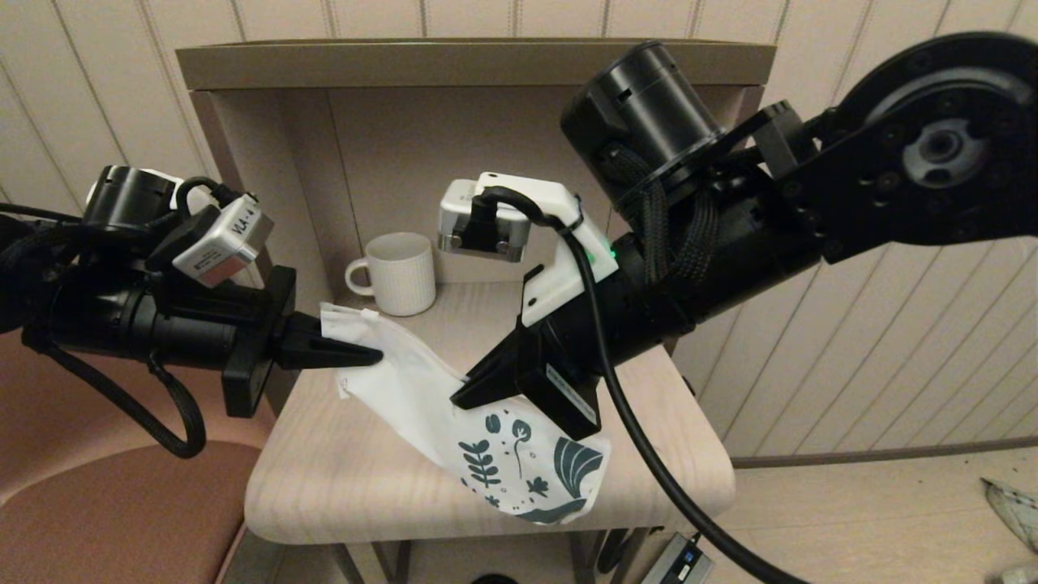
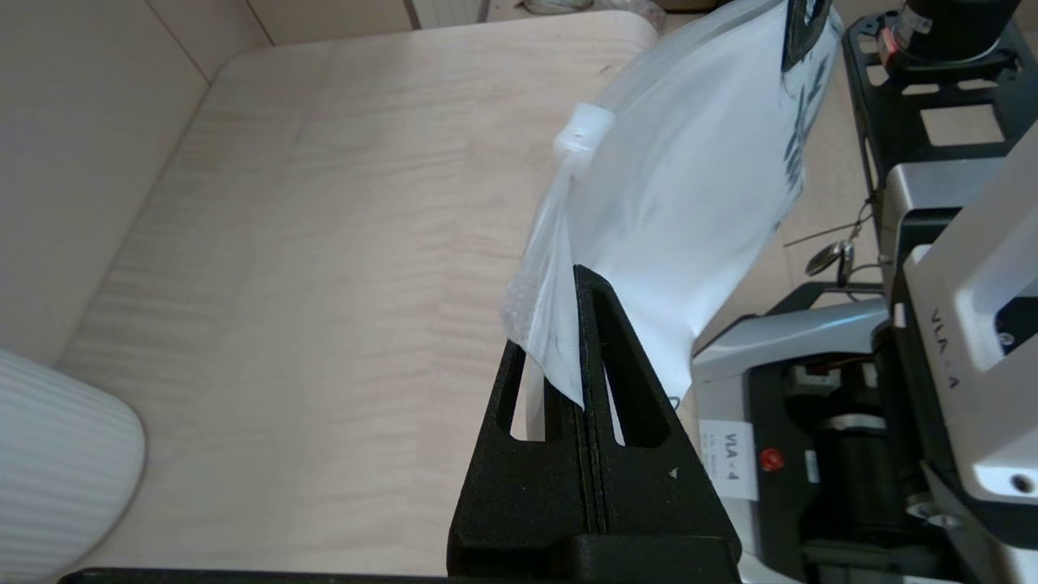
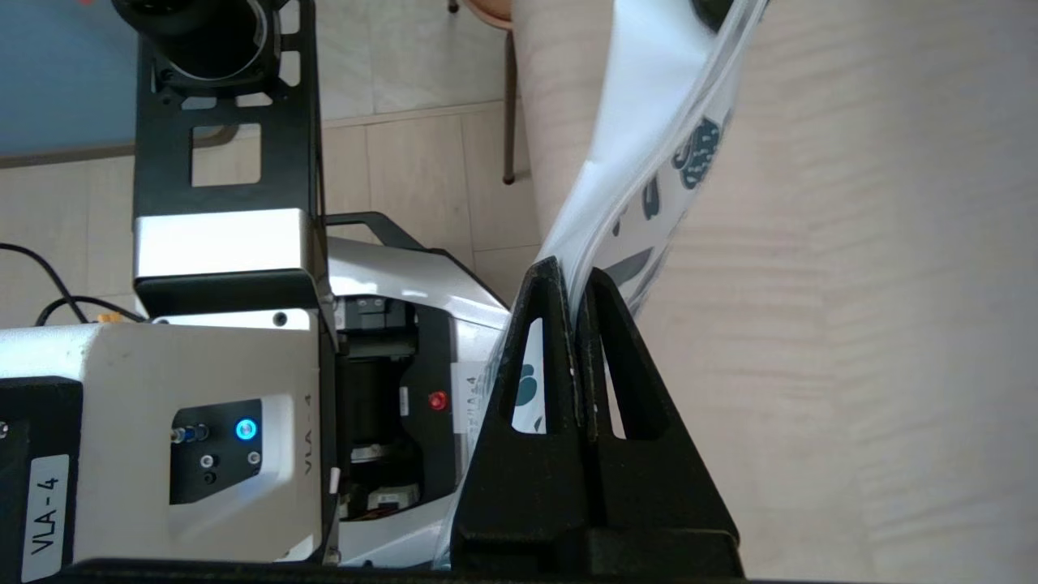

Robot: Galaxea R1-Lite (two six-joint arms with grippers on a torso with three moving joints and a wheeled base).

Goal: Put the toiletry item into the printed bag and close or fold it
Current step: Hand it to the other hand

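Observation:
The printed bag (image 1: 422,389) hangs in the air above the small wooden table (image 1: 340,478), stretched between both grippers. Its plain white end is pinched in my left gripper (image 1: 369,354), which is shut on it; in the left wrist view the bag (image 2: 689,186) runs away from the closed fingertips (image 2: 580,280). My right gripper (image 1: 464,395) is shut on the bag's middle, just above the teal leaf prints (image 1: 527,470); the right wrist view shows the bag (image 3: 649,138) clamped between the black fingers (image 3: 572,276). The toiletry tube is not visible in any view.
A white ribbed mug (image 1: 399,273) stands at the back of the table near the alcove wall, also at the edge of the left wrist view (image 2: 57,462). A reddish chair seat (image 1: 113,511) is at the left. The alcove walls enclose the table's back and left.

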